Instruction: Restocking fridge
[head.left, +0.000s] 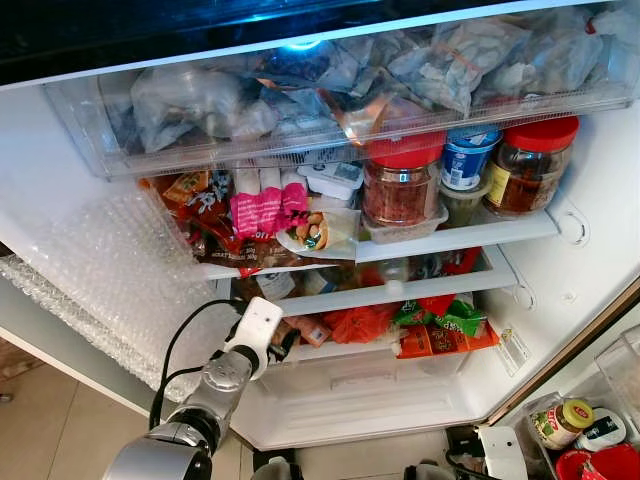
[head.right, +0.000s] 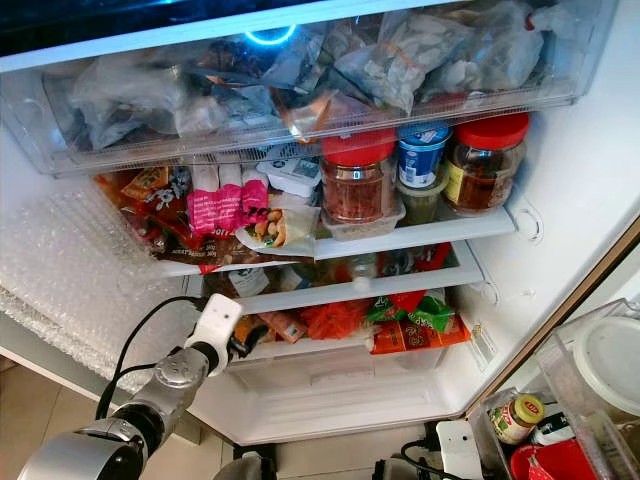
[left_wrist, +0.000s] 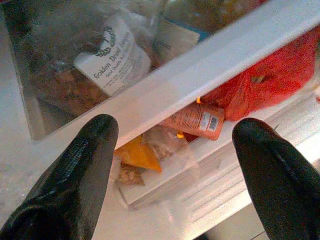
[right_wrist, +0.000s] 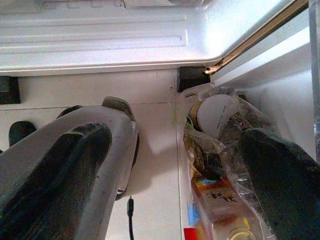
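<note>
Fridge (head.left: 590, 330) open, packed. Top: clear drawer (head.left: 90, 130) stuffed with bagged food. Shelf below, 12 to 2 o'clock: red-lid jar (head.left: 400, 185), blue-and-white tub (head.left: 466, 158), second red-lid jar (head.left: 528, 165). Pink packet (head.left: 258, 212) and snack bags at 11 o'clock on same shelf. Next shelf down: more packets behind white rail (left_wrist: 210, 75); labelled bag reading "Golden..." (left_wrist: 114, 55) just above rail in left wrist view. Lowest level: red bag (head.left: 360, 322), green packets (head.left: 450, 315), orange packet (left_wrist: 194, 120) just under rail.

Left hand (left_wrist: 175, 150) at 7 o'clock of fridge interior, reaching at low shelf edge, fingers (left_wrist: 75, 170) spread wide, released, grasping nothing. Bubble wrap (head.left: 100, 270) at 9 o'clock, against fridge's left side.

Right hand (right_wrist: 175, 165) low near floor, released, fingers apart, nothing between. Beside it: bag of bottles and jars (right_wrist: 220, 150). Floor-level bin at 5 o'clock with yellow-lid jar (head.left: 562, 420).
</note>
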